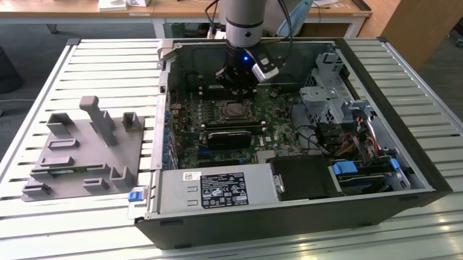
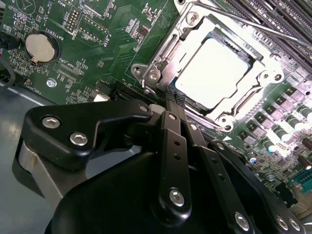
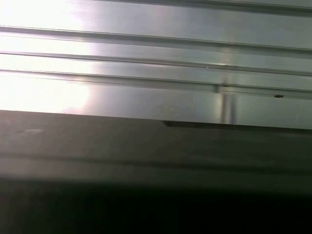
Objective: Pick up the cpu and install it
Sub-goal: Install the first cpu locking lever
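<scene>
Open PC case (image 1: 426, 179) fills centre and right of exterior view; holds green motherboard (image 1: 217, 130), power supply (image 1: 217, 189) at lower edge, drive cage (image 1: 326, 97) at right; cpu (image 2: 212, 73) sits in socket (image 2: 161, 63) at upper centre of second wrist view, silver top up; gripper (image 2: 173, 100) just beside socket frame, fingers drawn together, holding nothing; grey fixture tray (image 1: 79, 157) on slatted table (image 1: 108, 65), left of case.
</scene>
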`<state>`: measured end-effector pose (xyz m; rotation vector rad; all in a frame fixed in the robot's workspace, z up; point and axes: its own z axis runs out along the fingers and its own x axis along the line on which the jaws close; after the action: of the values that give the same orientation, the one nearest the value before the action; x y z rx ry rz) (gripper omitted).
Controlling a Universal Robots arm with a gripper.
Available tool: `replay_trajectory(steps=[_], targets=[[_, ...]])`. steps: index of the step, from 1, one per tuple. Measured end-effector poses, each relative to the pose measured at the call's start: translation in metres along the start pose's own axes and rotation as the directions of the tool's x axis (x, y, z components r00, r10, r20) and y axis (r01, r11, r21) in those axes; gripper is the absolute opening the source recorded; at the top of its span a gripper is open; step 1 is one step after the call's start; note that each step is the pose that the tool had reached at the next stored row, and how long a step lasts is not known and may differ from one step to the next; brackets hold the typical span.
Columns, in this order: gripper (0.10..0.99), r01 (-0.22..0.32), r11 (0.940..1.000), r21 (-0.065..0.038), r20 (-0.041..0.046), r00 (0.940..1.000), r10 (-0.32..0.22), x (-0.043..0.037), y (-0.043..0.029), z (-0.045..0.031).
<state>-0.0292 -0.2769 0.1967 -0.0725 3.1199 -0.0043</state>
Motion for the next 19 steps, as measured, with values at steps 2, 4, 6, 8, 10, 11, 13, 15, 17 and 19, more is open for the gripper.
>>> replay_trajectory(steps=[2,4,6,8,10,11,13,15,17,19], targets=[[0.106,0.0,0.9999,-0.012,0.0007,1.0,0.0,-0.0001,0.0001,0.0004],[0.106,-0.001,0.9996,-0.028,0.0016,1.0,0.001,-0.0001,0.0001,0.0006],[0.106,-0.001,0.9992,-0.04,0.002,1.0,0.001,0.0,0.0001,0.0005],[0.106,-0.001,0.9991,-0.041,0.0025,1.0,0.001,-0.0002,0.0004,-0.0003],[0.106,-0.001,0.9991,-0.042,0.0032,1.0,0.001,-0.0004,0.0005,-0.003],[0.106,-0.001,0.9991,-0.041,0.0025,1.0,0.001,-0.0003,0.0002,-0.0051],[0.106,-0.001,0.9992,-0.041,0.0024,1.0,0.001,-0.0003,0.0002,-0.0083],[0.106,-0.001,0.9992,-0.041,0.0025,1.0,0.001,-0.0004,0.0002,-0.0093],[0.106,-0.001,0.9992,-0.041,0.0023,1.0,0.001,-0.0003,-0.0004,-0.0094],[0.106,-0.001,0.9992,-0.041,0.0022,1.0,0.001,-0.0003,-0.0016,-0.0094]])
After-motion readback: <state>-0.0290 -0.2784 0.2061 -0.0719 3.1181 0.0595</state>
